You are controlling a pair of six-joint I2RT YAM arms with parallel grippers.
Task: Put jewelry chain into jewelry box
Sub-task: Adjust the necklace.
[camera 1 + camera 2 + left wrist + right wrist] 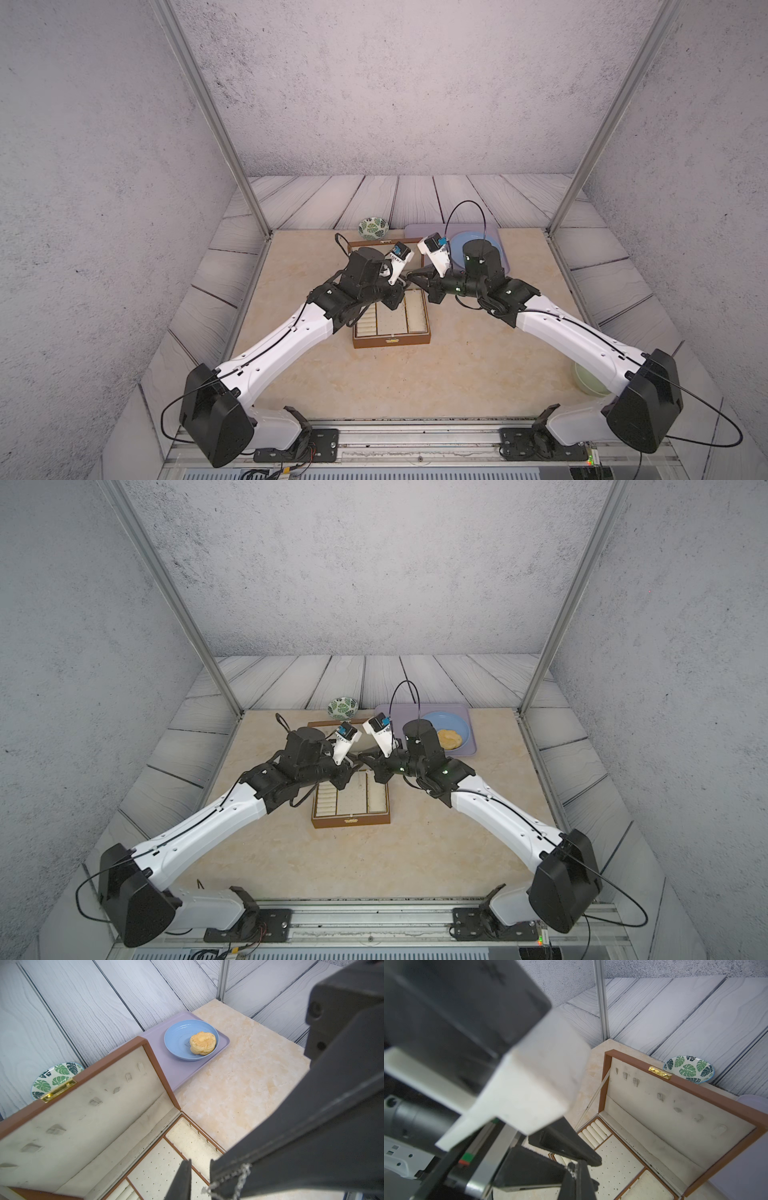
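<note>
The brown jewelry box [390,338] [351,821] stands open in mid-table, its cream-lined lid [83,1115] [675,1105] raised at the back. Both grippers meet just above the back of its base. My right gripper [576,1180] [414,276] is shut on the thin silvery jewelry chain [241,1176] [574,1169], which dangles from its tip over the dotted compartments. My left gripper [199,1180] [401,285] is open by a narrow gap. Its fingers [564,1145] straddle the right gripper's tip. Both top views hide the chain.
A lilac tray [469,729] [176,1064] at the back right carries a blue plate [436,723] with a pastry [449,738]. A leaf-patterned bowl [373,227] sits behind the box lid. A pale green bowl [586,378] lies under the right arm at the front right.
</note>
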